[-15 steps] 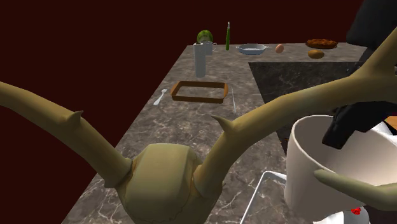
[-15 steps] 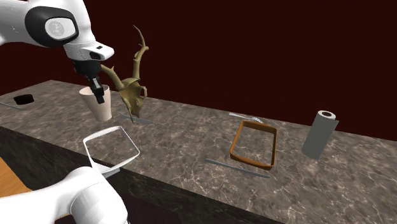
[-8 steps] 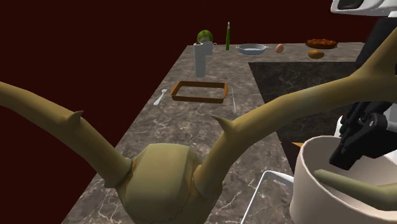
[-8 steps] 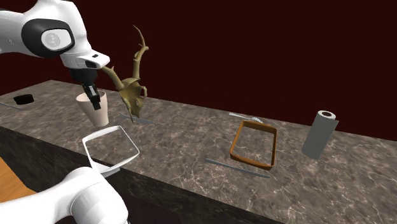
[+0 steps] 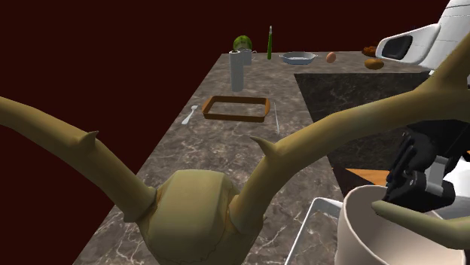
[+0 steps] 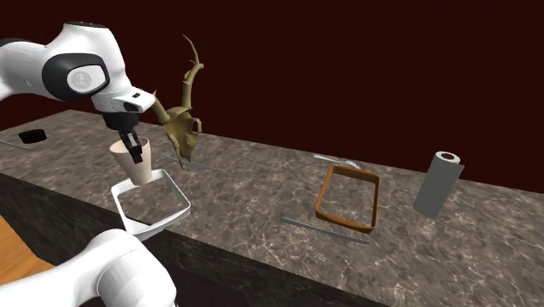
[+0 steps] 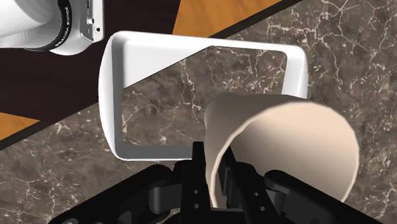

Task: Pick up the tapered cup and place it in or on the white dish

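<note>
My gripper [image 6: 131,145] is shut on the rim of a beige tapered cup [image 6: 138,162], one finger inside the wall and one outside. The cup hangs upright just over the far rim of the white rectangular dish [image 6: 175,193], which lies at the counter's front edge. In the wrist view the cup [image 7: 286,146] is clasped by the gripper [image 7: 214,163] over one end of the dish [image 7: 109,108], whose corner juts past the counter edge. The shoulder view has the cup [image 5: 369,233] and gripper [image 5: 407,184] at lower right, beside the dish's rim [image 5: 311,216].
An antlered skull [image 6: 181,127] stands just behind the cup and looms up close in the shoulder view [image 5: 188,211]. Farther along the marble counter lie a brown tray [image 6: 349,199], a grey roll [image 6: 436,183] and a spoon [image 5: 191,114]. A black item [image 6: 33,137] sits at the far end.
The arm has carried the cup down and toward the counter's front edge, from beside the skull to over the dish's rim. The grip has stayed shut.
</note>
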